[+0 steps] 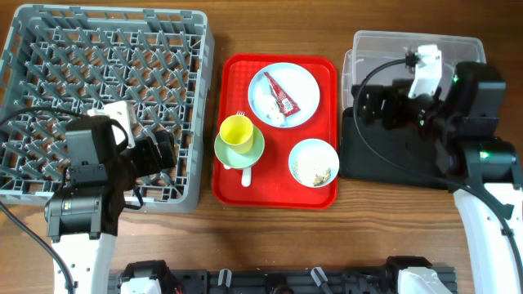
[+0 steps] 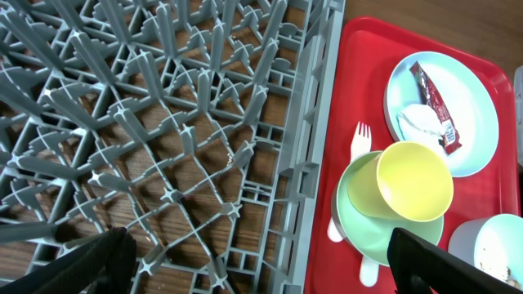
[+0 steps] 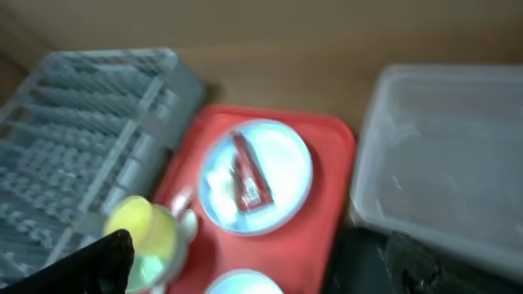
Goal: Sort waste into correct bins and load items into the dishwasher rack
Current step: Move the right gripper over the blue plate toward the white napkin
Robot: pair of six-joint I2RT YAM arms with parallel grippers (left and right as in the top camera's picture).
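Sorting not begun; wrapper (image 1: 282, 94) lies on plate (image 1: 304, 82). I find left fingers (image 2: 90, 261) and right fingers (image 3: 98, 261) spread, empty. Next, I judge, right fingers pinch wrapper.

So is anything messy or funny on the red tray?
A bit. The white fork and spoon are trapped under the green saucer, poking out at its edges, with the yellow cup on top. A red wrapper and napkin lie on the plate.

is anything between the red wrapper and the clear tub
Nothing visible blocks it. The wrapper lies uncovered on the plate beside the napkin; only the low rim of the red tray lies between it and the clear tub.
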